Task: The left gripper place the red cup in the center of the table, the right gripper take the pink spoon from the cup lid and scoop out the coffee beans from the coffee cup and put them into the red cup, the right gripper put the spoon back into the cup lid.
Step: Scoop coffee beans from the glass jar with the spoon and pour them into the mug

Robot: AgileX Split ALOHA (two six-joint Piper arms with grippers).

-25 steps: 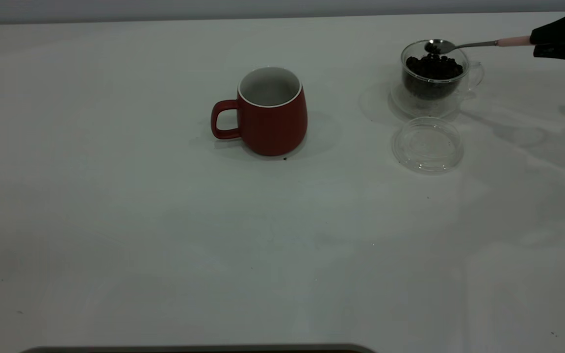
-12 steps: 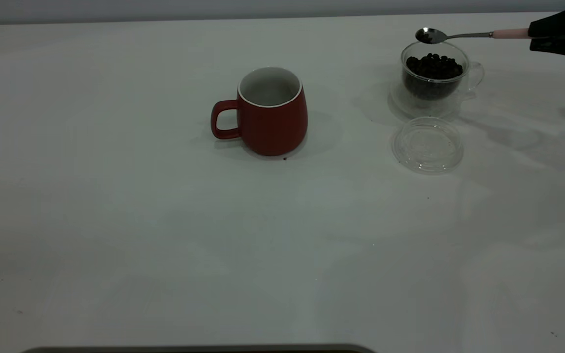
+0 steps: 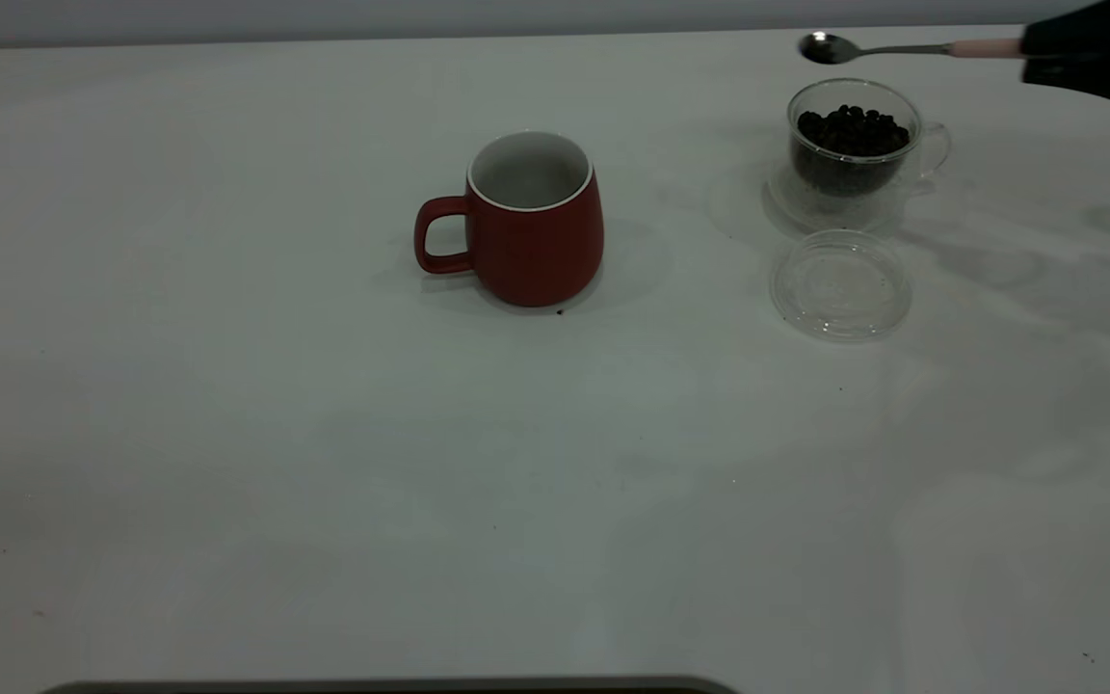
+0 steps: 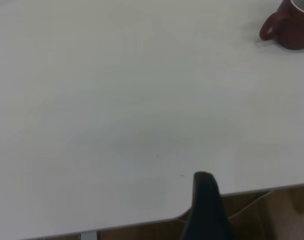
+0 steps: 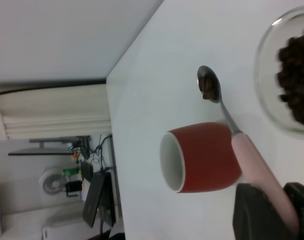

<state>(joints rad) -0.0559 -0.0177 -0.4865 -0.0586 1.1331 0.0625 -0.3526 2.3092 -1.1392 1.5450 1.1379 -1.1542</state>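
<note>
The red cup stands upright mid-table, handle to the left, its white inside showing. The clear coffee cup at the back right holds a heap of coffee beans. In front of it the cup lid lies bare on the table. My right gripper is shut on the pink spoon by its handle and holds it level above the coffee cup's far left rim. In the right wrist view the pink spoon carries a few beans in its bowl, short of the red cup. My left gripper hangs over the table's edge, far from the red cup.
A small dark speck lies at the red cup's base. The table's front edge shows at the bottom of the exterior view. Bare wide tabletop lies to the left and front of the red cup.
The right gripper has lifted the spoon out of the coffee cup and carried it up and a little to the left. The cups and lid have not moved.
</note>
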